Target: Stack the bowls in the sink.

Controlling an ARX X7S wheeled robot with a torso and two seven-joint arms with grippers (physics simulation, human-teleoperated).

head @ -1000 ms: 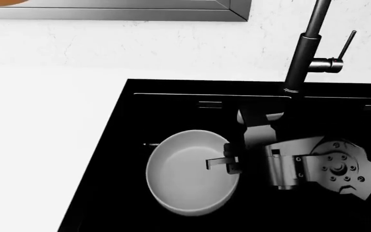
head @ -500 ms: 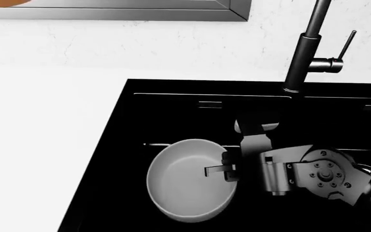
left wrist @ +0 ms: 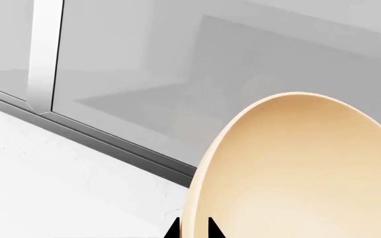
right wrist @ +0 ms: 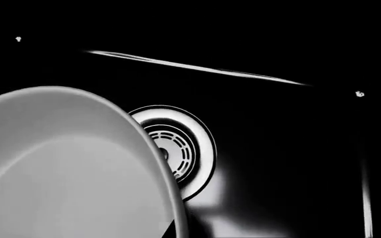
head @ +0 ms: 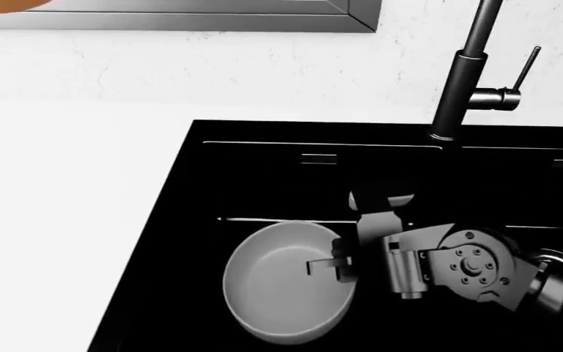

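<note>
No text, label, brand, number or sign could be read in any of the three views; every surface shown was plain and unmarked

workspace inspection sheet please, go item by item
surface: white counter around a glossy black sink, with a round metal drain in its floor
job's things: grey bowl inside the sink, gripped at its rim; tan bowl held up in front of a grey panel, only its edge in the head view
clutter: nothing seen
grippers: right pincer shut on the grey bowl's rim; left pincer shut on the tan bowl's rim, only its dark tips showing
cables: nothing seen
surroundings: dark faucet behind the sink, white speckled wall, metal-framed panel above
</note>
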